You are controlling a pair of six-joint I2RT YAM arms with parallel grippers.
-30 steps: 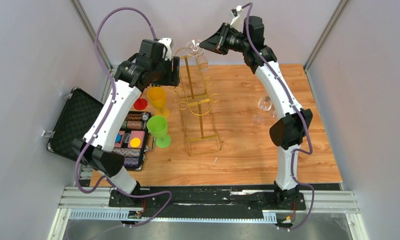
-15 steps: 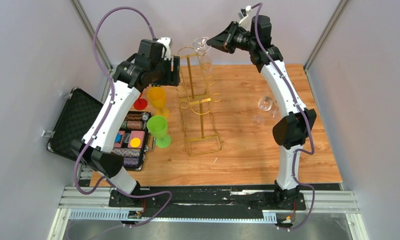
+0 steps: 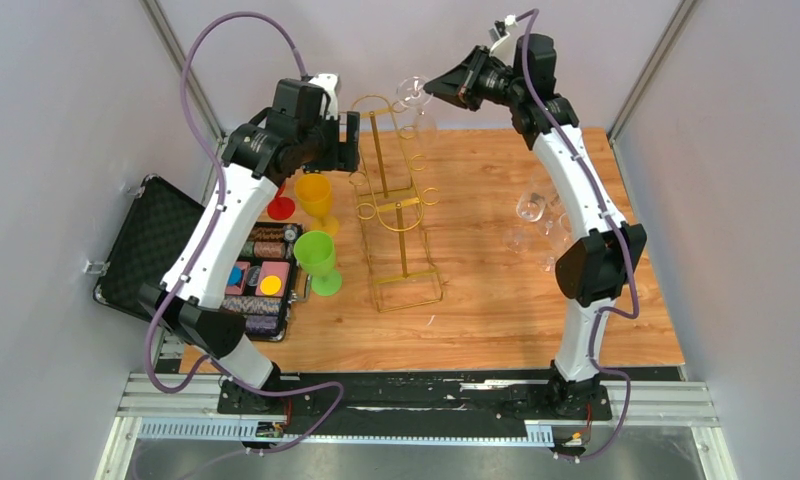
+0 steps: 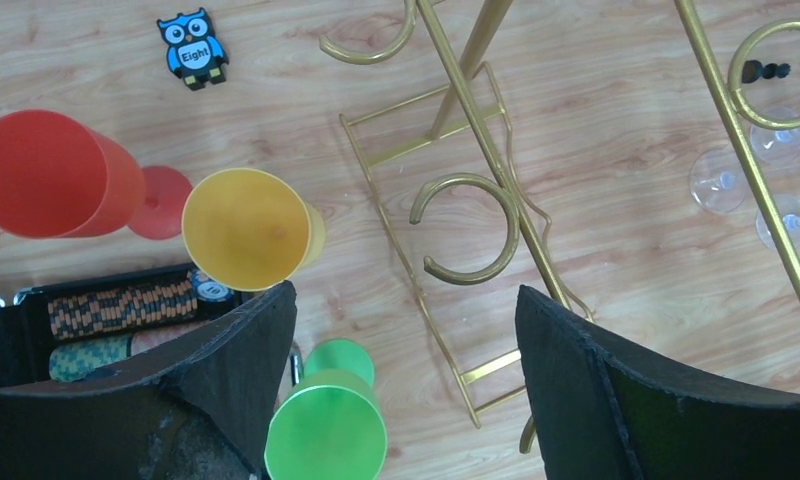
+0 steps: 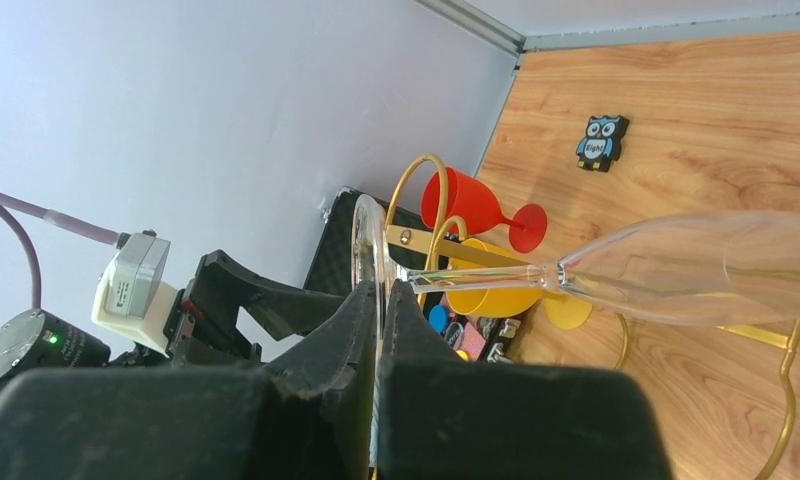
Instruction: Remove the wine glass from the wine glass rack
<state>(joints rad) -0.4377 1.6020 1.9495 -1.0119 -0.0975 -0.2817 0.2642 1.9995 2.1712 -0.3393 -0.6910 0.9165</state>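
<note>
The gold wire wine glass rack (image 3: 401,205) stands mid-table; its loop arms and base also show in the left wrist view (image 4: 471,220). My right gripper (image 3: 434,88) is shut on the foot of a clear wine glass (image 3: 414,100) and holds it high, just right of the rack's top loop. In the right wrist view the gripper (image 5: 379,300) pinches the foot, and the stem and bowl (image 5: 696,280) stretch out to the right. My left gripper (image 3: 348,140) is open and empty, high at the rack's left side, and looks down on the rack (image 4: 406,330).
Yellow (image 3: 314,195), green (image 3: 316,255) and red (image 3: 281,207) plastic goblets stand left of the rack. An open black case (image 3: 156,240) with poker chips lies at the left edge. Clear glasses (image 3: 529,208) sit at the right. An owl tag (image 4: 192,48) lies on the wood.
My right gripper has moved a little to the right with the wine glass, away from the rack's top. My left arm has barely shifted.
</note>
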